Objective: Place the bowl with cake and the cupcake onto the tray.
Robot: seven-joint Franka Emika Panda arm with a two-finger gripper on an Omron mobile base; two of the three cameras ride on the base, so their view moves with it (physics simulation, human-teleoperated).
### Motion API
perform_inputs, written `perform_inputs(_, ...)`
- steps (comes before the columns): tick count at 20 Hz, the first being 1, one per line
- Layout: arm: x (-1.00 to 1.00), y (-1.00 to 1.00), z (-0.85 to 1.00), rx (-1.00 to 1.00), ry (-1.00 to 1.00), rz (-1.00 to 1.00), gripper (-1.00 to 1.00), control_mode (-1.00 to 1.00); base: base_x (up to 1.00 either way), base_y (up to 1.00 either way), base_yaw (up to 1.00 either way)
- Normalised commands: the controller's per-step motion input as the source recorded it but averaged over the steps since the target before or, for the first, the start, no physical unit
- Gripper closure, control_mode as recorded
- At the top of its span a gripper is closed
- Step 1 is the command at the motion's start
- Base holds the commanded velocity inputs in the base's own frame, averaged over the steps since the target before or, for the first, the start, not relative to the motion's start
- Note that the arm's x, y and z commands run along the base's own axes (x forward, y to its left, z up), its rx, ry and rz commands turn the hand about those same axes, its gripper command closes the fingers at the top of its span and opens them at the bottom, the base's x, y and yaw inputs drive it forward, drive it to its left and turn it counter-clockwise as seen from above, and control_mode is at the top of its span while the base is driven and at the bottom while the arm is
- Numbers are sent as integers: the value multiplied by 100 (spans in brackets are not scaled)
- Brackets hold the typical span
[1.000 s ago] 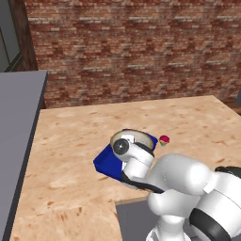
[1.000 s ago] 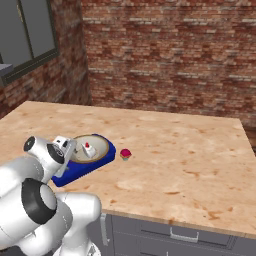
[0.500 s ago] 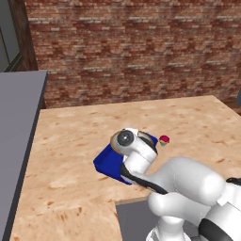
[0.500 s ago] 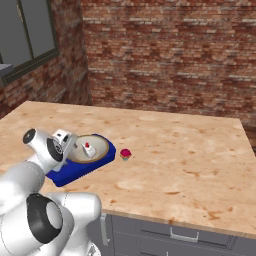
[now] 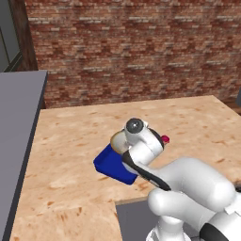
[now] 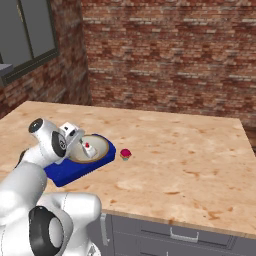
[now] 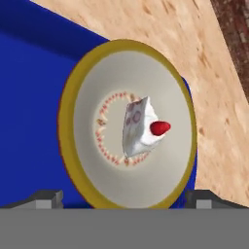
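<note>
The bowl with cake [image 6: 91, 148] sits on the tray [image 6: 70, 171], right there at the tray's end nearest the cupcake [image 6: 125, 154], its brownish rim overhanging the blue edge a touch. The white slice with its red dot lies in the middle of the bowl, plain in the hand view, where the bowl [image 7: 127, 146] lies between the two dark fingertips [image 7: 46, 198] at the bottom edge. So the pincer [image 7: 127, 199] stands wide apart, tips either side of the bowl's rim and clamped on nothing (whether the tips graze the rim, I cannot tell).

The cupcake is on the desk [image 6: 190, 160], just beside the tray and not on it; in the left base view its red top [image 5: 165, 139] peeks out past the arm's wrist.

Against a second ago: the bowl, tray [image 5: 114, 164] and cupcake lie where they lay. The arm is what has changed, its wrist now higher over the tray and further over the bowl. The pincer's spread is as wide as it was. The brick wall [image 6: 170, 55] behind the desk is unchanged, so the base has not driven.
</note>
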Motion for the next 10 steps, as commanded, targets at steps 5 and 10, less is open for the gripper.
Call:
perform_inputs(5, 0, -39, 20, 15, 0, -11, -100, -100, 0, 0, 0)
perform_inputs(10, 2, -43, 16, 14, 0, -6, -100, -100, 0, 0, 0)
